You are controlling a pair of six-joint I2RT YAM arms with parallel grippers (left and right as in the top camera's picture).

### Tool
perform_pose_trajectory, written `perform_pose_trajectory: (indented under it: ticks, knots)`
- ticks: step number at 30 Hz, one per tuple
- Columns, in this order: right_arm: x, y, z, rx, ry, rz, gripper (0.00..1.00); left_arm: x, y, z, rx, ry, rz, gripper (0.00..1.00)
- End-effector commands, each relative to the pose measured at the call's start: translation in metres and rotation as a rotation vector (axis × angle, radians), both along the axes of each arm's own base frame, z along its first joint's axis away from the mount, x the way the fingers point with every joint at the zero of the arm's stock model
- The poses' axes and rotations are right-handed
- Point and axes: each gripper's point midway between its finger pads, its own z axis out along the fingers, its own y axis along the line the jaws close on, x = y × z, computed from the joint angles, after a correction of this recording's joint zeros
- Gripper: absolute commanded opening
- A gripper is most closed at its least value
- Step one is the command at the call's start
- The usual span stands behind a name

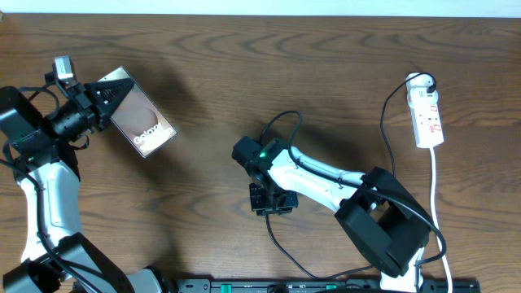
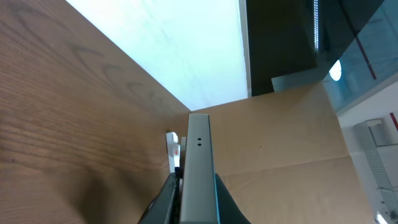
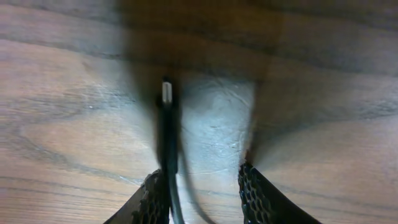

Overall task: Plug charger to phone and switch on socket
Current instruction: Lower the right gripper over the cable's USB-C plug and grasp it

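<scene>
My left gripper (image 1: pixel 108 94) is shut on one end of the silvery-grey phone (image 1: pixel 145 126), whose screen reads "Galaxy". In the left wrist view the phone (image 2: pixel 198 155) stands edge-on between the fingers (image 2: pixel 196 208). My right gripper (image 1: pixel 273 203) hangs over the table's middle, pointing down. In the right wrist view its jaws (image 3: pixel 202 190) are open, and the charger cable (image 3: pixel 168 146) runs along the left finger, its small plug tip (image 3: pixel 166 93) lying on the wood. The white socket strip (image 1: pixel 428 114) lies at the far right, with a black cable (image 1: pixel 386 122) leaving its top end.
The socket's white cord (image 1: pixel 435 187) runs down the right side to the front edge. The right arm's body (image 1: pixel 383 228) stands at the front right and the left arm (image 1: pixel 49 187) along the left edge. The socket (image 2: pixel 173 149) also shows beyond the phone in the left wrist view.
</scene>
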Motion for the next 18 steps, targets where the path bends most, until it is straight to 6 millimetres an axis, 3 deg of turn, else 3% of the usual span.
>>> perform_pose_trajectory:
  ticks: [1,8,14,18]
  knots:
    - [0.0064,0.0044,-0.0079,-0.016,-0.022,-0.024,0.35,-0.0015,-0.0008,0.0029,-0.004,-0.004,-0.011,0.08]
    - [0.0097,0.0076,-0.0085,-0.015,-0.031,-0.084,0.34,-0.0015,-0.0008,0.0029,-0.004,-0.004,-0.011,0.07]
    - [0.0108,0.0048,-0.0089,-0.033,-0.039,-0.102,0.22,-0.0015,-0.0008,0.0029,-0.004,-0.004,-0.011,0.08]
    - [0.0116,0.0027,-0.0094,-0.045,-0.045,-0.106,0.2,-0.0015,-0.0008,0.0029,-0.004,-0.004,-0.011,0.07]
